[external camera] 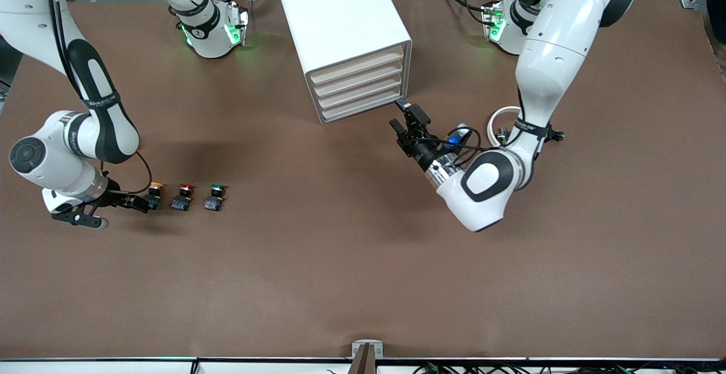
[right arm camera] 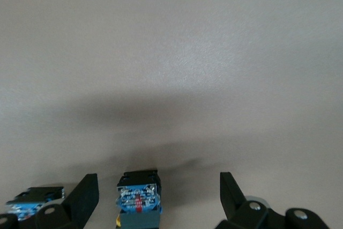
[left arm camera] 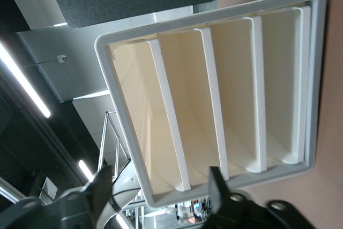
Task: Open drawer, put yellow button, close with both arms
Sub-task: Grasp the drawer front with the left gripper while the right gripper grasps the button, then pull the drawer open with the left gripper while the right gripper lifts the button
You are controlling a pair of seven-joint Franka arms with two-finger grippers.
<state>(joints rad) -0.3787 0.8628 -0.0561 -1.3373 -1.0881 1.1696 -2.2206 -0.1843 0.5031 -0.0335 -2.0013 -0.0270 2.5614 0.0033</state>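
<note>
Brown matting covers the table point(external camera: 351, 272), and a white cabinet point(external camera: 340, 16) stands on it toward the robots' bases, its four cream drawer fronts facing the left arm's end and the front camera. All four are shut, the top drawer point(external camera: 358, 62) among them.

Low by the table near the right arm's end, the right gripper point(external camera: 146, 201) has its fingers spread wide around the yellow button point(external camera: 155, 191) without pinching it. From its own wrist view the button point(right arm camera: 139, 199) sits between the two black fingers point(right arm camera: 83, 197) with a gap on either side, its blue base block turned toward the camera and a sliver of yellow below. The front view adds the row — a red button point(external camera: 184, 196) beside the yellow one and a green button point(external camera: 215, 196) next along toward the cabinet, each apart from its neighbour. The wrist view catches only the blue base of the red button point(right arm camera: 35, 199).

In front of the cabinet, the left gripper point(external camera: 407, 116) is about level with the upper drawers; its fingers stand partly apart and hold nothing. Whether a fingertip touches the cabinet cannot be told. Its wrist view looks straight into the drawer fronts point(left arm camera: 214, 105), showing the four panels stepped one after another inside the white frame — detail the front view only hints at
</note>
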